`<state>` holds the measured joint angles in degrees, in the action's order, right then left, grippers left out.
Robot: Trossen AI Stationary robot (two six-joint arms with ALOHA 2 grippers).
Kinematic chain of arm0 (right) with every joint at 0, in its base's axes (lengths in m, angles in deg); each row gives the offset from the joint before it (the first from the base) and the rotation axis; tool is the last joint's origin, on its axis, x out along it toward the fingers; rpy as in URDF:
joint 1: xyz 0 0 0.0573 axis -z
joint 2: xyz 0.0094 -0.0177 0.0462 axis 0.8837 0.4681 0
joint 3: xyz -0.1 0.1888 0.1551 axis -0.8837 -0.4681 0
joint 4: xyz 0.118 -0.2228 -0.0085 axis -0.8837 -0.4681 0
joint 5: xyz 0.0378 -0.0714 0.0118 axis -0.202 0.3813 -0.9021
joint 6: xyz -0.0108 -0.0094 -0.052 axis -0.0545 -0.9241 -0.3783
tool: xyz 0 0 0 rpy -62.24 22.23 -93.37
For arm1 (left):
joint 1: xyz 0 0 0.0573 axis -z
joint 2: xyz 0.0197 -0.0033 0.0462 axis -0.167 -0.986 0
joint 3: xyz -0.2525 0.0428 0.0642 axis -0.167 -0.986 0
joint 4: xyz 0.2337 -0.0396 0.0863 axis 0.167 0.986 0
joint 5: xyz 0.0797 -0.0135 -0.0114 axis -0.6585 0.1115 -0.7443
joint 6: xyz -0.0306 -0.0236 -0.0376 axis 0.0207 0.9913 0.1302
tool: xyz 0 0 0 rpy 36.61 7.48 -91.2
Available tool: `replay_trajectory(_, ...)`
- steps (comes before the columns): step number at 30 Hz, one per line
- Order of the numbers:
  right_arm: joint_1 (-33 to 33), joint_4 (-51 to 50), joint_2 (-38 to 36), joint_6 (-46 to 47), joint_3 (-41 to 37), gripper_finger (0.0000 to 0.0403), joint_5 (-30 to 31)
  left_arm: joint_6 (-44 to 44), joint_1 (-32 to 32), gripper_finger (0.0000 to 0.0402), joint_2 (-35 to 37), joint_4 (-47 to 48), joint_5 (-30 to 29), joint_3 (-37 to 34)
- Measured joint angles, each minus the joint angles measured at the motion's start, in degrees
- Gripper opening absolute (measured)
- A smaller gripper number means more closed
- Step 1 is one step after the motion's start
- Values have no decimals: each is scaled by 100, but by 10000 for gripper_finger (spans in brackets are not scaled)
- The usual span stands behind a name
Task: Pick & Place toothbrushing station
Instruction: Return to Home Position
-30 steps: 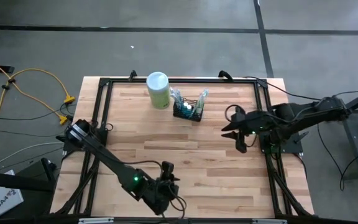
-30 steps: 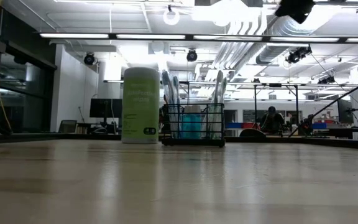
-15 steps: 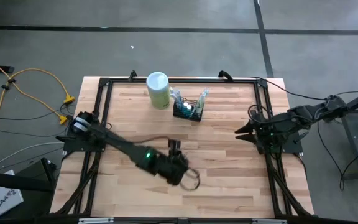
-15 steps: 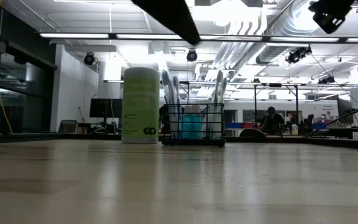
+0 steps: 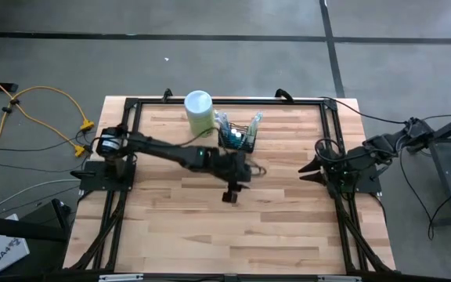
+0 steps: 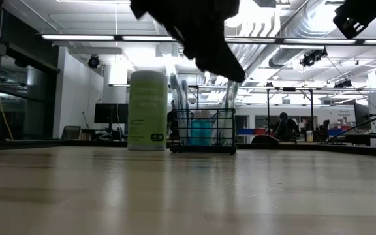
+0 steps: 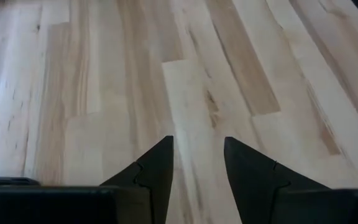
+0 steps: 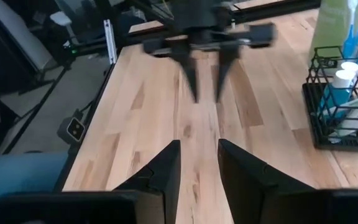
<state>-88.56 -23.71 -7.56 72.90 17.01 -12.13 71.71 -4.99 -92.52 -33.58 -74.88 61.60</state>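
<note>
The toothbrushing station is a small black wire basket with toothbrushes standing up in it. It stands on its base at the table's far middle, also seen in the low view and the right wrist view. My left gripper hovers open just near of it, over bare wood, pointing toward the table's right edge. My right gripper waits open at the right edge. Neither holds anything.
A pale green canister with a white lid stands right beside the basket on its left. A black frame rail runs around the table. Bare wood lies in the table's middle and near half.
My left gripper has swung from the table's near edge toward the far side and the middle, ending just near of the basket, and has turned toward the right edge. My right arm has drawn back a little toward the right edge. The basket and canister have not moved.
</note>
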Motion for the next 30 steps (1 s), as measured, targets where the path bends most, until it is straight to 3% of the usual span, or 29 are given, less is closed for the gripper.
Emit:
replay_trajectory(3,3,-2,-109,-70,0,99,59,-19,-270,137,0,-310,346,-219)
replay_trajectory(9,5,-255,-354,-135,-13,99,596,-48,-539,137,92,-758,422,-585)
replay_trajectory(21,5,253,-1352,-88,-1159,99,930,-577,-1095,137,719,-337,1048,-708)
replay_trajectory(25,10,575,-1567,-136,-1408,99,1184,-595,-1304,137,974,-429,1404,-1119)
replay_trajectory(30,10,788,-1644,-62,-1723,99,1518,-575,-1490,137,1409,-1200,1852,-2026)
